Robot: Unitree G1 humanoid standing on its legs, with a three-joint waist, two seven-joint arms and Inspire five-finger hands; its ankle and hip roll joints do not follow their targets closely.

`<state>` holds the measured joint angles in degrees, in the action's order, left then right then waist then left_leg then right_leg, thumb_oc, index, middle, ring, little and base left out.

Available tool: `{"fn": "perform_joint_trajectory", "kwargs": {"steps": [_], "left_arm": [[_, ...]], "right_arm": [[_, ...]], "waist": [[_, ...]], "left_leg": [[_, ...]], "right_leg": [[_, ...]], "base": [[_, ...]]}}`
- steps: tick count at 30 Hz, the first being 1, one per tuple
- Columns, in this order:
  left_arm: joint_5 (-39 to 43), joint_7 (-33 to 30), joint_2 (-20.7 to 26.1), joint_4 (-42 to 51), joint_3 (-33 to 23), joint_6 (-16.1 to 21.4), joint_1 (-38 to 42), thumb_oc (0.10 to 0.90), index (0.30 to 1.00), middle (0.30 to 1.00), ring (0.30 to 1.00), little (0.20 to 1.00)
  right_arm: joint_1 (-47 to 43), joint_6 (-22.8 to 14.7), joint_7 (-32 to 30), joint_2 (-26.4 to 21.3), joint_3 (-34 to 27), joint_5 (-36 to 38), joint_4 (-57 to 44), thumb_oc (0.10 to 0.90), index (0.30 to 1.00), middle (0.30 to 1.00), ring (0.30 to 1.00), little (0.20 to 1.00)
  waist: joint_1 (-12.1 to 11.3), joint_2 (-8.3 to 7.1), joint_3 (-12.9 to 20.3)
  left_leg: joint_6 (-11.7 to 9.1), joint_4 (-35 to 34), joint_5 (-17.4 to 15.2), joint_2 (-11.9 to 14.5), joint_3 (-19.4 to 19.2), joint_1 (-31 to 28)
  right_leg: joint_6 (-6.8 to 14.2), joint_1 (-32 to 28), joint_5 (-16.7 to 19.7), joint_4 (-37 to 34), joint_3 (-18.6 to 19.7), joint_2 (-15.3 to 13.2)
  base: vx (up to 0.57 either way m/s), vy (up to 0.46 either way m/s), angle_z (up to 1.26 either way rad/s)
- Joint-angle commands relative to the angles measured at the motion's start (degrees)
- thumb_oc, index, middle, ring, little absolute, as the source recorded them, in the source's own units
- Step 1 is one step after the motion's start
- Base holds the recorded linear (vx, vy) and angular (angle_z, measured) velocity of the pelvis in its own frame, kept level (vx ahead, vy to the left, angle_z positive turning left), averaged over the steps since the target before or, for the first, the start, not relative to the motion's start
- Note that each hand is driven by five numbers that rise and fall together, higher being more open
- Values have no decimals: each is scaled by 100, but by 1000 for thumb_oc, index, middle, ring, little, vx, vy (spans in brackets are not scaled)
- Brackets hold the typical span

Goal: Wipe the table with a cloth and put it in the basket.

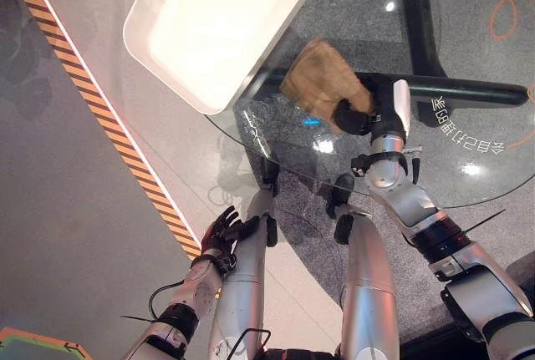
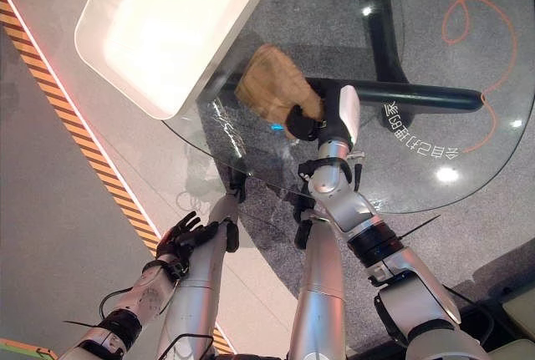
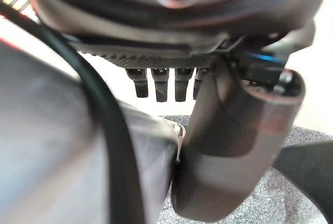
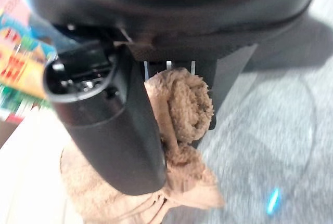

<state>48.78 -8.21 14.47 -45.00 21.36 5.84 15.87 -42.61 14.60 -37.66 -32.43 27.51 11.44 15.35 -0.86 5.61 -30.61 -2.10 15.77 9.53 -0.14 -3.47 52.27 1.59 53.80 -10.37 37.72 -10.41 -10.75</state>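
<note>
Brown cloth (image 1: 316,83) within right-hand fingers (image 1: 349,118)

left robot hand (image 3: 161,81), fingers (image 3: 162,88) straight

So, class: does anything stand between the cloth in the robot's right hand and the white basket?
Nothing visible does. The right hand grips the cloth above the glass table, beside the open white basket.

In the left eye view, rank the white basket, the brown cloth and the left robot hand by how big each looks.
1. White rectangular plastic basket: largest, though cut by the view's top edge.
2. Brown terry cloth, held in the right robot hand.
3. Dark left robot hand: smallest, but it hangs lower, farther from the camera, so this rank is unsure.
</note>
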Motion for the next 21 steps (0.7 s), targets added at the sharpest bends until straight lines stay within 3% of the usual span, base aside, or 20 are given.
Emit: {"fn": "perform_joint_trajectory", "kwargs": {"steps": [1, 5, 8, 9, 14, 18, 19, 20, 21], "left_arm": [[106, -77, -1, -83, 103, 38, -892, 800, 900, 900, 900, 900], [148, -43, 74, -30, 73, 29, -936, 800, 900, 900, 900, 900], [229, -1, 115, -5, 75, 71, -964, 800, 900, 900, 900, 900], [246, 3, 129, 17, 25, 68, -857, 800, 900, 900, 900, 900], [310, -48, 175, 103, 76, 96, -1035, 800, 900, 900, 900, 900], [322, 16, 259, 119, 23, 119, -1086, 800, 900, 900, 900, 900], [331, 23, 272, 127, -28, 145, -981, 800, 900, 900, 900, 900], [326, 33, 276, 127, -4, 148, -1100, 800, 900, 900, 900, 900], [327, 34, 280, 141, -55, 150, -993, 800, 900, 900, 900, 900]], "right_arm": [[-67, -102, -491, -523, -549, -12, -45, 100, 300, 300, 300, 200], [4, -176, -714, -809, -785, 159, 151, 100, 300, 300, 300, 200], [141, -525, -1105, -967, -1057, 684, 372, 100, 300, 300, 300, 200], [91, -621, -1168, -1010, -1168, 735, 417, 100, 300, 300, 300, 200], [628, -1190, -1695, -1044, -1619, 928, 572, 100, 300, 300, 300, 200], [818, -1644, -2244, -1049, -1896, 1166, 650, 100, 300, 300, 300, 200], [784, -1874, -2434, -1037, -2038, 1222, 701, 100, 300, 300, 300, 200], [920, -1954, -2517, -996, -2065, 1230, 719, 100, 300, 300, 300, 200], [850, -2023, -2590, -1010, -2148, 1240, 713, 100, 300, 300, 300, 200]], "waist": [[7, 10, 81], [38, 13, 81], [82, 17, 81], [116, -1, 81], [173, -15, 81], [206, -41, 81], [245, -69, 81], [226, -57, 81], [255, -74, 81]], "left_leg": [[14, 1190, -1557, -165, -463, -98], [12, 1177, -1564, -167, -455, -102], [8, 1155, -1565, -159, -473, -112], [45, 1101, -1371, -176, -521, 95], [46, 1173, -1605, -150, -488, -92], [47, 1150, -1610, -142, -509, -100], [81, 1079, -1417, -165, -568, 97], [45, 1125, -1615, -146, -518, -110], [82, 1059, -1419, -173, -567, 84]], "right_leg": [[384, 49, 1045, -1303, 179, 420], [382, 55, 1047, -1324, 188, 444], [373, 49, 1042, -1354, 210, 476], [323, 231, 1229, -1448, 193, 458], [377, 66, 1061, -1378, 256, 531], [373, 23, 1073, -1453, 250, 564], [330, 190, 1269, -1573, 241, 553], [378, 0, 1081, -1495, 270, 589], [334, 174, 1273, -1597, 251, 566]], "base": [[0, 0, 0], [-5, -10, -1], [-31, 0, -11], [-67, -8, -16], [20, -17, -7], [-22, -34, -8], [0, 0, 0], [-54, -29, -3], [59, -2, -3]]}}
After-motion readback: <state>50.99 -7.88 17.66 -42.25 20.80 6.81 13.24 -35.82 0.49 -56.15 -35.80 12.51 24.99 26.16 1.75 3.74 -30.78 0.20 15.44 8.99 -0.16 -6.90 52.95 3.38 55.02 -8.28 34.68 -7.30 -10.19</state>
